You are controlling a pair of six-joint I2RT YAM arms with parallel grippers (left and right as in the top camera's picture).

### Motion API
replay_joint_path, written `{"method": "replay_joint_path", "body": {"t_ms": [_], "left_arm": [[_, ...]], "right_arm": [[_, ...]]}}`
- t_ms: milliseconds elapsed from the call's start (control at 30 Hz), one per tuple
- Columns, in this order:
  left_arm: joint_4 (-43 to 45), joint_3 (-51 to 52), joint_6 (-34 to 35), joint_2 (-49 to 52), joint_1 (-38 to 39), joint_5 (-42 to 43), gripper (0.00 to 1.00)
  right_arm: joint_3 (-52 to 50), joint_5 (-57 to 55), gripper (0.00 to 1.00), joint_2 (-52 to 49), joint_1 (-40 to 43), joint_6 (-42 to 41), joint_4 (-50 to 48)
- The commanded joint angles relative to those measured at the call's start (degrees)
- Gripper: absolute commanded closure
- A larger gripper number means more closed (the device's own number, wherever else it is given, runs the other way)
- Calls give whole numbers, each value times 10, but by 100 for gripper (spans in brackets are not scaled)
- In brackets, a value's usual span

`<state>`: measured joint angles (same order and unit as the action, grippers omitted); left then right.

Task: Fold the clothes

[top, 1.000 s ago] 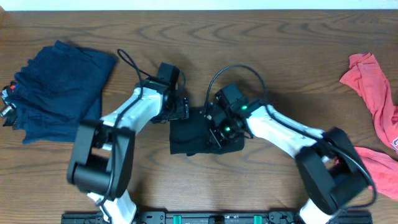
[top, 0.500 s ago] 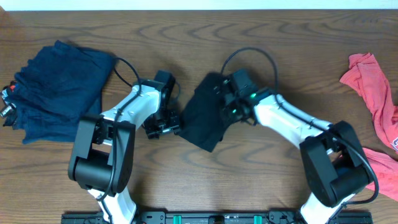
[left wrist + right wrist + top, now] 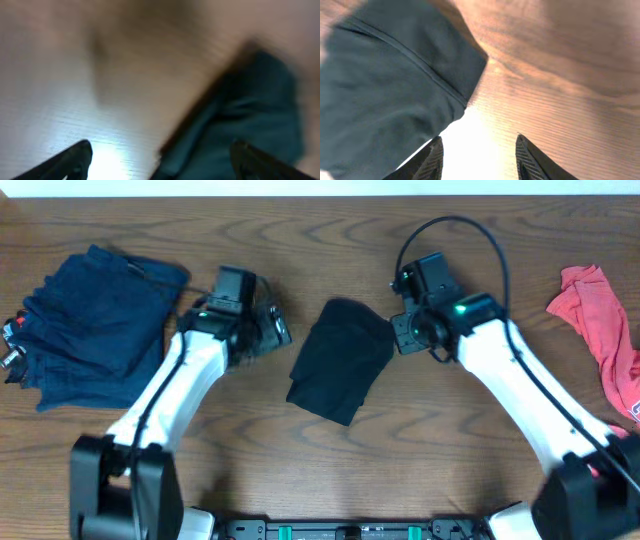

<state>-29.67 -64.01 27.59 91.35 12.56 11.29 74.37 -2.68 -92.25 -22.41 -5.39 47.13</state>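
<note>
We see the robot's two arms come up from the near edge of the wooden table (image 3: 330, 240). A moment ago both grippers were bunched close over the black garment (image 3: 340, 360). Now they have both pulled back from it.

The black garment lies by itself in the middle of the table, between the two arms. It is a small folded bundle, and it sits tilted. Nothing touches it.

The left gripper (image 3: 275, 330) is just to the left of the bundle, and it has moved up and away. From the left wrist camera, the left gripper (image 3: 165, 160) has its fingers spread wide apart with nothing between them. That picture is blurry, but we can see the dark cloth (image 3: 240, 115) off to one side.

The right gripper (image 3: 400, 335) is just past the bundle's far right corner. From its own camera, the right gripper (image 3: 480, 160) also has its fingers apart, with only bare table between them. The dark cloth (image 3: 385, 85) lies beside them.

Farther out, the navy clothes (image 3: 95, 325) sit in a pile at the left. The coral-red garment (image 3: 610, 330) lies at the right edge. Neither has moved.
</note>
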Motion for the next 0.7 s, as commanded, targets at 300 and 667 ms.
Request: {"method": "replay_joint_path", "body": {"t_ms": [300, 667], "left_arm": [[68, 0, -240, 94, 8, 280, 2], [148, 0, -224, 249, 47, 359, 0]], "right_arm": [[6, -4, 54, 21, 5, -15, 44], [6, -5, 55, 21, 5, -19, 74]]}}
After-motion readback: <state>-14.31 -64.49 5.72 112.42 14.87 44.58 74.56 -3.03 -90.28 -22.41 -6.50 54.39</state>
